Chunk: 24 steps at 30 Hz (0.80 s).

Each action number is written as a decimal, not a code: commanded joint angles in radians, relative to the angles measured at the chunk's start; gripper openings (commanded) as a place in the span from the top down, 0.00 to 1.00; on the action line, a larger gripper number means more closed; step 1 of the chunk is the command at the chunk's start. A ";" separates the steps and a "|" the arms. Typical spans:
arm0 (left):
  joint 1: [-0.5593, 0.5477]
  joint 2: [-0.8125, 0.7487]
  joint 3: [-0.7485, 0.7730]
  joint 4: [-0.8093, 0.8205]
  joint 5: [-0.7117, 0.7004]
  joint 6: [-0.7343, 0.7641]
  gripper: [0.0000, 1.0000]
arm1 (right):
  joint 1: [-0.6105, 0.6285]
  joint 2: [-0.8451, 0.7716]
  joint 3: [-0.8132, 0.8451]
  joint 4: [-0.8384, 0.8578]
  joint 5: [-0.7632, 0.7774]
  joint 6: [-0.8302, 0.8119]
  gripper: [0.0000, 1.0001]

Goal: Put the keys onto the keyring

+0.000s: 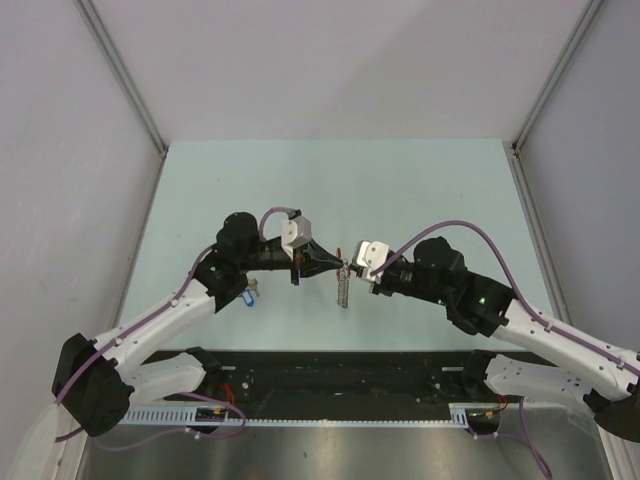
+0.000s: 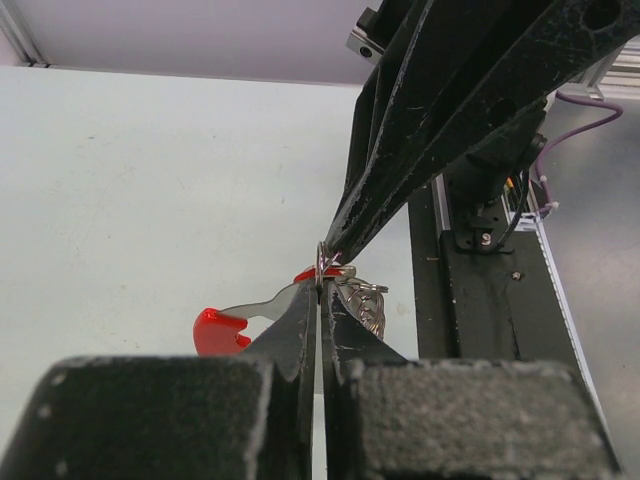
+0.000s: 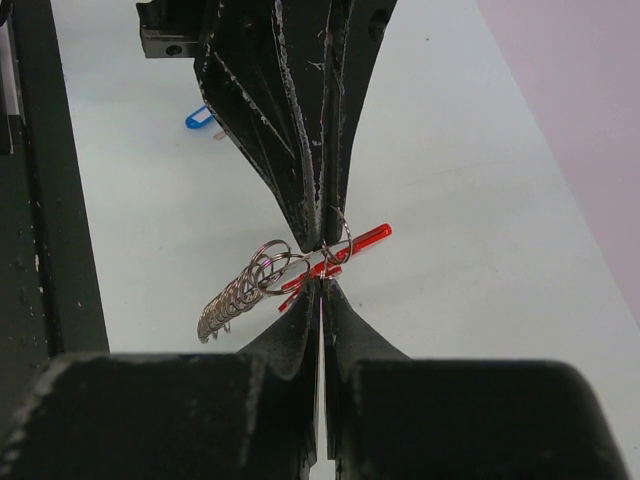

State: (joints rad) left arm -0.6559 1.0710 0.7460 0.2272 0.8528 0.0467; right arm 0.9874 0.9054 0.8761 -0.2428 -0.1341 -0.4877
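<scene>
From above, the left gripper (image 1: 336, 264) and right gripper (image 1: 353, 271) meet tip to tip over the middle of the pale green tabletop (image 1: 300, 180). The keyring (image 1: 343, 290), a string of linked silvery wire rings with a short red piece at its top, dangles below the meeting point. A blue-headed key (image 1: 248, 297) lies on the table close by the left arm, not yet picked up. No black key shows. Bare surface lies beyond and to both sides, with the grey walls well apart, but the black rail (image 1: 330, 365) and the arm bases close off the near side.

In the left wrist view, the left gripper's fingers are pressed together. The red-headed key (image 2: 215, 330), a small silvery metal blade with a flat plastic head, runs in to their tips, so I judge it is pinched there. A small wire ring sits right at the right gripper's tips.

In the right wrist view, the right gripper's (image 3: 322, 292) fingers are likewise together, seemingly nipping the keyring (image 3: 240, 295) at its red end. The red-headed key (image 3: 365, 240) crosses the narrow gap between the two sets of tips.

Whether the blade has entered a ring cannot be told. I would say the first key is only mid-threading and the others remain to be done. The tips have almost no room between them, and the loose chain could swing.
</scene>
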 commanded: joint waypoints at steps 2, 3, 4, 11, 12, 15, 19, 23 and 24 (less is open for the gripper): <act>-0.002 -0.022 0.010 0.135 0.031 -0.068 1.00 | 0.004 -0.020 -0.023 0.068 0.028 0.035 0.96; -0.002 -0.020 0.010 0.136 0.032 -0.068 1.00 | 0.002 -0.020 -0.023 0.072 0.030 0.037 0.94; -0.004 -0.019 0.010 0.135 0.032 -0.068 1.00 | 0.003 -0.022 -0.025 0.080 0.028 0.037 0.91; -0.002 -0.016 0.016 0.127 0.045 -0.061 1.00 | 0.004 -0.019 -0.026 0.096 0.028 0.035 0.83; -0.002 -0.016 0.016 0.126 0.046 -0.061 1.00 | 0.002 -0.019 -0.026 0.099 0.030 0.035 0.83; -0.002 -0.013 0.019 0.120 0.048 -0.057 1.00 | 0.002 -0.020 -0.025 0.109 0.025 0.035 0.83; -0.004 -0.011 0.024 0.109 0.048 -0.050 1.00 | 0.002 -0.023 -0.026 0.126 0.011 0.037 0.80; -0.004 -0.008 0.027 0.103 0.046 -0.050 1.00 | 0.002 -0.025 -0.025 0.134 0.005 0.037 0.80; -0.002 -0.005 0.027 0.101 0.048 -0.050 1.00 | 0.002 -0.025 -0.026 0.137 0.002 0.037 0.80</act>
State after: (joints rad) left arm -0.6559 1.0714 0.7448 0.2897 0.8753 0.0074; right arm 0.9874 0.8936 0.8482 -0.1738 -0.1184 -0.4629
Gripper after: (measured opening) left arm 0.007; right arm 0.197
